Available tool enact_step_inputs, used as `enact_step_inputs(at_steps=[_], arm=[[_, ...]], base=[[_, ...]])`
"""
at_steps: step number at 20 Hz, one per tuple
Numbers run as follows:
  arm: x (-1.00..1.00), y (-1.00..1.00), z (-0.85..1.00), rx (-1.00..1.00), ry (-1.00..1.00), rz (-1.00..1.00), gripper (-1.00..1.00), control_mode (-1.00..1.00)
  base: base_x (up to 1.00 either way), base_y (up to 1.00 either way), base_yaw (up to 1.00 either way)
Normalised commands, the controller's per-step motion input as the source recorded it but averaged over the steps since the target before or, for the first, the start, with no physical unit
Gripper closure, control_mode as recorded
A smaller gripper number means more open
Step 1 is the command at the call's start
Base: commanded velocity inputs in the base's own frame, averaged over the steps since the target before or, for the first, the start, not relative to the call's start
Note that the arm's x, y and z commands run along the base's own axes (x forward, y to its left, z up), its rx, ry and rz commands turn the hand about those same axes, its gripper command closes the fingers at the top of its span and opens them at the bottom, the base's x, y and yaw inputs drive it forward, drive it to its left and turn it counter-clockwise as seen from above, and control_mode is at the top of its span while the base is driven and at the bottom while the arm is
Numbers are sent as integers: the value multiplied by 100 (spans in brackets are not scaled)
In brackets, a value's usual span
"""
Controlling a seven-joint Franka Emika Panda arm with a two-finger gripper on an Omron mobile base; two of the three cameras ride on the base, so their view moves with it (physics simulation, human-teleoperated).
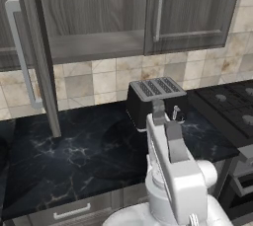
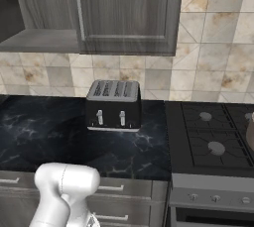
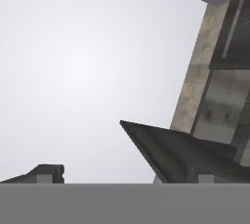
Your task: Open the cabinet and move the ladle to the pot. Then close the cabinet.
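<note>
Left base view, read from its left edge: the cabinet [image 1: 99,18] has its left door [image 1: 34,57] swung out toward the robot, seen nearly edge-on with its long silver bar handle [image 1: 20,55] running vertically, which is how it must stand for the shelf to be reached. The opened compartment shows a pale grey shelf, and as far as this angle lets me judge the visible part of it is bare; I cannot make out the ladle or say which way its handle points. The right door [image 1: 190,10] is flush shut, its handle upright too. Below, a black toaster [image 1: 155,101] sits on the dark marbled worktop [image 1: 69,156] against the tiled wall, slots up, its long axis along the wall. The hand [image 1: 167,116] rides in front of the toaster, fingers spread and released, grasping nothing. At far right of the right base view a brownish rounded edge on the stove [image 2: 213,137] may be the pot [image 2: 250,137].
</note>
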Motion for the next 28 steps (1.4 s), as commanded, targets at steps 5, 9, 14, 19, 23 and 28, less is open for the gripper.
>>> enact_step_inputs(at_steps=[5,9,14,19,23,28], arm=[[-19,75,-19,25,3,0,-100,-100],[-22,81,-10,23,1,0,-100,-100],[-18,54,-8,28,1,0,-100,-100],[-3,27,-21,29,2,0,-100,-100],[-15,10,-26,32,0,0,-100,-100],[-19,14,-29,33,1,0,-100,-100]], base=[[0,0,0],[0,0,0],[0,0,0],[0,0,0],[0,0,0],[0,0,0]])
